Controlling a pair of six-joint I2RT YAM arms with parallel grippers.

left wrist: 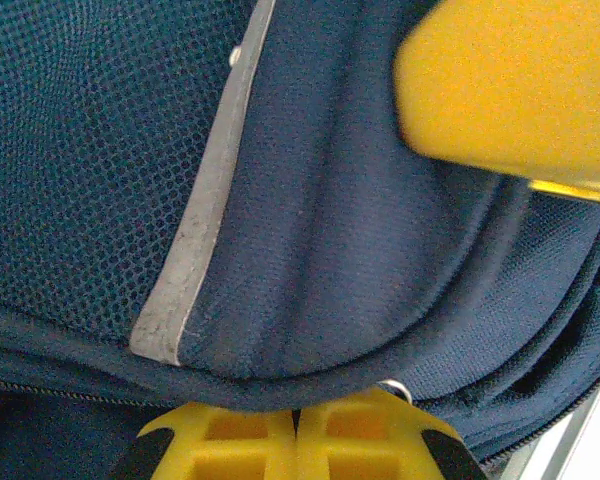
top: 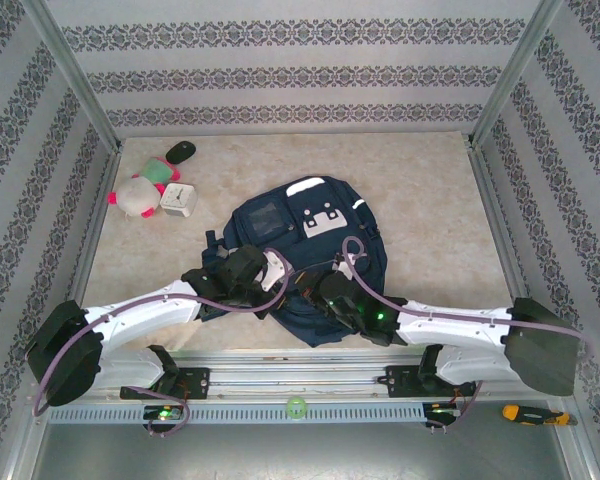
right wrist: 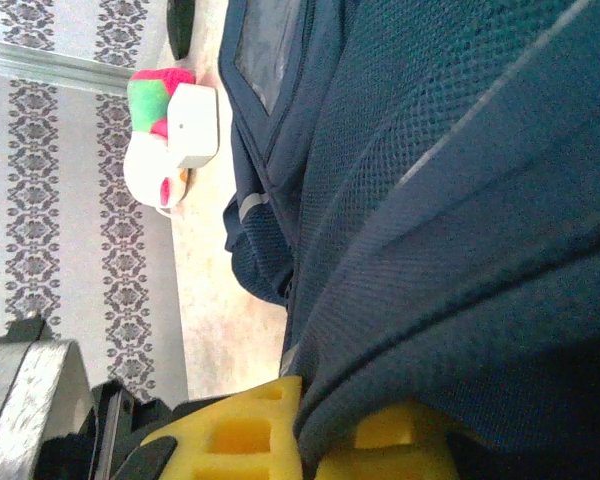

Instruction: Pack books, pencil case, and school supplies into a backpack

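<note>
Right hand is clamped on fabric of the backpack, mid-frame on the worktop; left hand is pressed together at its hem. Packing seems mostly done; zipping is left, I judge.

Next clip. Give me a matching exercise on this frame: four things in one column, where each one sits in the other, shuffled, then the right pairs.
Things:
1. backpack
2. clock
3. plush toy
4. screwdriver

Places:
A. off the table, at the near right corner
B. middle of the table
C. far left part of the table, leftmost of all
D. far left part of the table, just right of the plush toy

Pairs: 1-B, 2-D, 3-C, 4-A
</note>
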